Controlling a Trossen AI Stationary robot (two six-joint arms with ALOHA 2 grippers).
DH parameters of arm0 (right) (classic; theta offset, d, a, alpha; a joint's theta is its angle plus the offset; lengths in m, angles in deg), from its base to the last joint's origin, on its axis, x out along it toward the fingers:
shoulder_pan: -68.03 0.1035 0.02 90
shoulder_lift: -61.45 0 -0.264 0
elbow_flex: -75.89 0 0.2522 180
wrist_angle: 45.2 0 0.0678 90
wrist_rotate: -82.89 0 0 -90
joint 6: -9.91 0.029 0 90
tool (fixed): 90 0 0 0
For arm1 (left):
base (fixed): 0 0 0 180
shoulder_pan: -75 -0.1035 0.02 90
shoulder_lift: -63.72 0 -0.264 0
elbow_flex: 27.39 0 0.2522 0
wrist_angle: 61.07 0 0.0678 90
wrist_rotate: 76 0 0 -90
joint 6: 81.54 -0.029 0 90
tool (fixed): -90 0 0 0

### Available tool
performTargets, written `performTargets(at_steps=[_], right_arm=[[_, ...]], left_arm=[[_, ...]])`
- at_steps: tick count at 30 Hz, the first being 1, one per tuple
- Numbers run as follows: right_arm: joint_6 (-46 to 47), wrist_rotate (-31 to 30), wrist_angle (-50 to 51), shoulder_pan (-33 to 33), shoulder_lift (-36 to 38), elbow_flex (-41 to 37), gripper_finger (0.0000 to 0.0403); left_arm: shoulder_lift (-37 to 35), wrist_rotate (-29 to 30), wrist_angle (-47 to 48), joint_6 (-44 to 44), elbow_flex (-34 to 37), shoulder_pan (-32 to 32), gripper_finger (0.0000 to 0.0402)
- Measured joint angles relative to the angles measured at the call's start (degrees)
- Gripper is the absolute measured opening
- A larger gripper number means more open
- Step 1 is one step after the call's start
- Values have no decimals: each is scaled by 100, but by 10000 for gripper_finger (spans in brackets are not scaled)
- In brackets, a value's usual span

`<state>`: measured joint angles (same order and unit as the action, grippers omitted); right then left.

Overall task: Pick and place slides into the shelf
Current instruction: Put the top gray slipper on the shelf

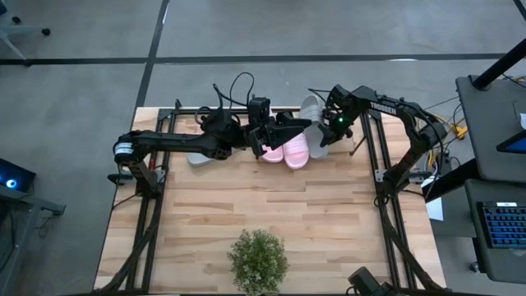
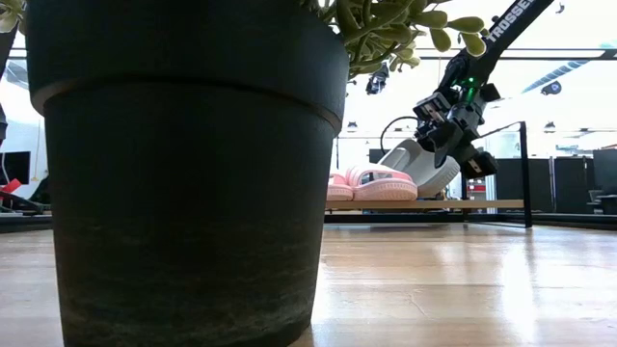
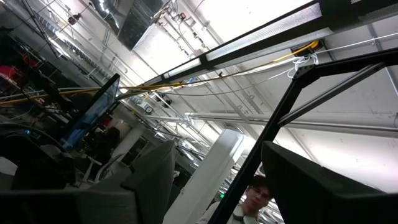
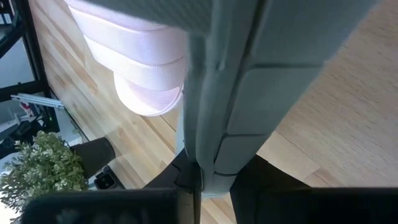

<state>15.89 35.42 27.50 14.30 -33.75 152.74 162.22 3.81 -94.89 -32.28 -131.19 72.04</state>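
Two pale pink slides sit side by side on the shelf at the table's far edge; they also show in the low view. My right gripper is shut on a light grey slide just right of the pink pair. A second grey slide lies on the shelf's left part, half hidden under my left arm. My left gripper is open and empty above the pink slides, tipped up toward the ceiling in its wrist view. My right gripper pinches the grey slide between its two fingers, at the sole's edge on the slide's right long side. The fingers come from the table's right, slanting down. The slide hangs tilted, its lower end close over the shelf board; whether it touches the board I cannot tell.
A potted plant stands at the table's near edge and fills the left of the low view. Black metal frames run along both table sides. Bare plank tabletop lies between plant and shelf. A person shows beyond the table.
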Motion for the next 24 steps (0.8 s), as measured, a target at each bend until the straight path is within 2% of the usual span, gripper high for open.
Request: performTargets(at_steps=[5,9,16,24], right_arm=[[41,-81,-61,0,0,0,102],[48,-84,-51,-1,0,0,131],[58,-103,-55,0,0,0,135],[48,-387,-48,0,0,22,142]], left_arm=[[2,0,0,-1,0,0,225],[2,2,0,-1,0,-1,225],[2,0,0,-1,0,-1,225],[2,2,0,1,0,0,225]])
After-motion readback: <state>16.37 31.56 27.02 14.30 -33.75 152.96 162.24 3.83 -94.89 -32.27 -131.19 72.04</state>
